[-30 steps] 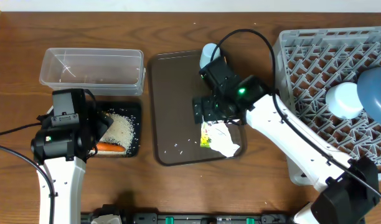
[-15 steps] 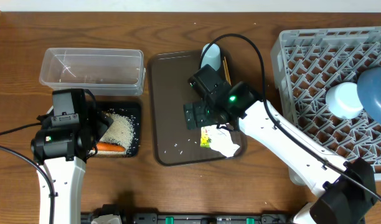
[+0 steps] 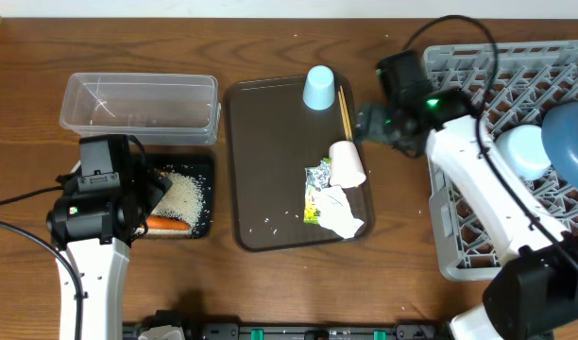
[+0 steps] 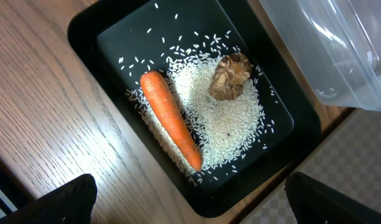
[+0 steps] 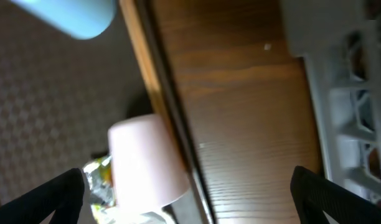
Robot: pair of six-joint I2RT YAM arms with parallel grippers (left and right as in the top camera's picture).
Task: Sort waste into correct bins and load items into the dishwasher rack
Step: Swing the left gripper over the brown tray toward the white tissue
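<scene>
My left gripper (image 4: 192, 210) hangs open and empty over the near end of the black tray (image 4: 84, 43), which holds the carrot (image 4: 170, 127), the rice (image 4: 228, 118) and the brown lump (image 4: 230, 74). The clear tub (image 3: 138, 109) is beside it. On the brown serving tray (image 3: 265, 142) are the light blue cup (image 3: 318, 87), the chopsticks (image 3: 345, 111), the white cup (image 3: 346, 162) on its side, the wrapper (image 3: 317, 181) and a napkin (image 3: 342, 219). My right gripper (image 3: 368, 123) is open and empty above that tray's right edge. It is beside the white cup (image 5: 144, 162).
The grey dishwasher rack (image 3: 478, 85) fills the right side, with the small pale blue bowl (image 3: 522, 151) and the dark blue bowl (image 3: 568, 132) in it. A strip of bare wood (image 5: 240, 93) lies between the brown tray and the rack. A few rice grains (image 3: 270, 223) lie loose on the brown tray.
My right arm has swung from above the middle of the brown tray up and right to its right edge, uncovering the white cup and chopsticks. The left arm has not moved.
</scene>
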